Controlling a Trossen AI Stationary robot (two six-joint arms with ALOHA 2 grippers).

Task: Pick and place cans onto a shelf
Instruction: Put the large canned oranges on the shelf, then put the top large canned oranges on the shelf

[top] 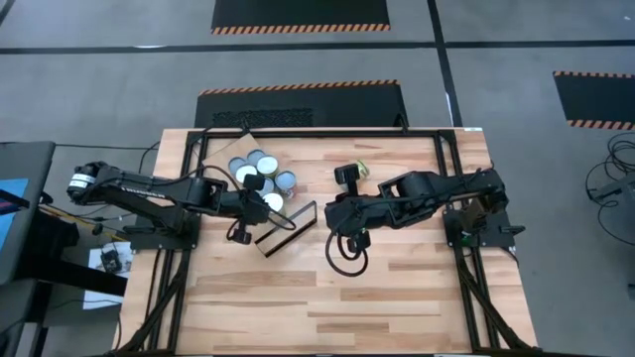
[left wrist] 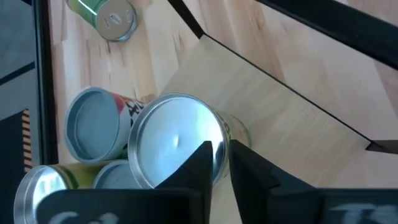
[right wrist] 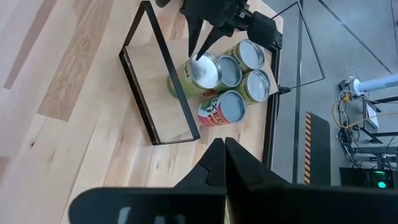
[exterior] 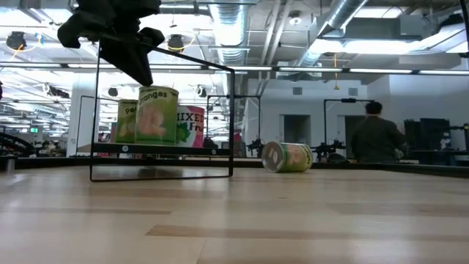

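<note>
The left pincer hangs over the shelf, fingers nearly together, their tips at the rim of a can that stands upright on the shelf's panel; whether they actually grip it I cannot tell. Four more cans stand clustered on the same panel, behind that one. One can lies on its side, well apart from the shelf. The right pincer, fingers closed on nothing, hovers above the desk near the shelf.
</note>
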